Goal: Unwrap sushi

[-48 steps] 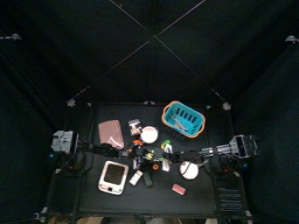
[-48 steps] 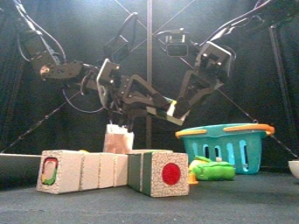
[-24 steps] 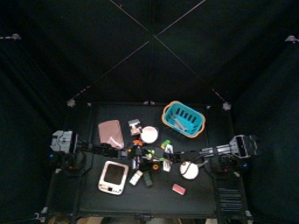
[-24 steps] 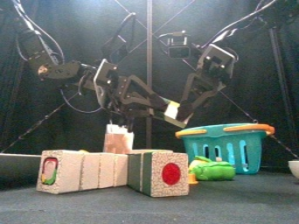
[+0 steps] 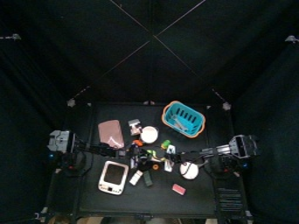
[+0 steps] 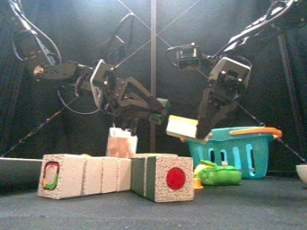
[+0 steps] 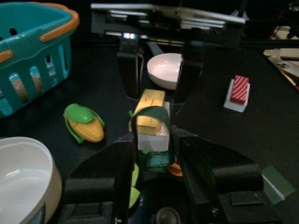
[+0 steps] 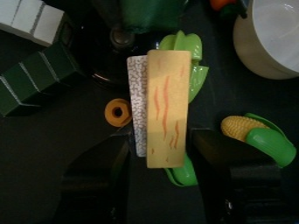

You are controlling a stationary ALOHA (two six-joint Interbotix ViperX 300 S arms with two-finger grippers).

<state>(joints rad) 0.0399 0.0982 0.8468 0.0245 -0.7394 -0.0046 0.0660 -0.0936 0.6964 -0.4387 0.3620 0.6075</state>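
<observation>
Right gripper (image 6: 182, 127) now lower and nearer the teal basket (image 6: 240, 148), clamped on the sushi piece (image 8: 163, 107), left gripper (image 7: 152, 166) jaws wide, holding a dark green band.

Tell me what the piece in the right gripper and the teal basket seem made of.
Sushi piece: likely painted wood, matte; flat block edges, orange streaks on tan, speckled white side. Teal basket: apparently moulded plastic, slightly glossy; slotted walls, orange rim.
</observation>
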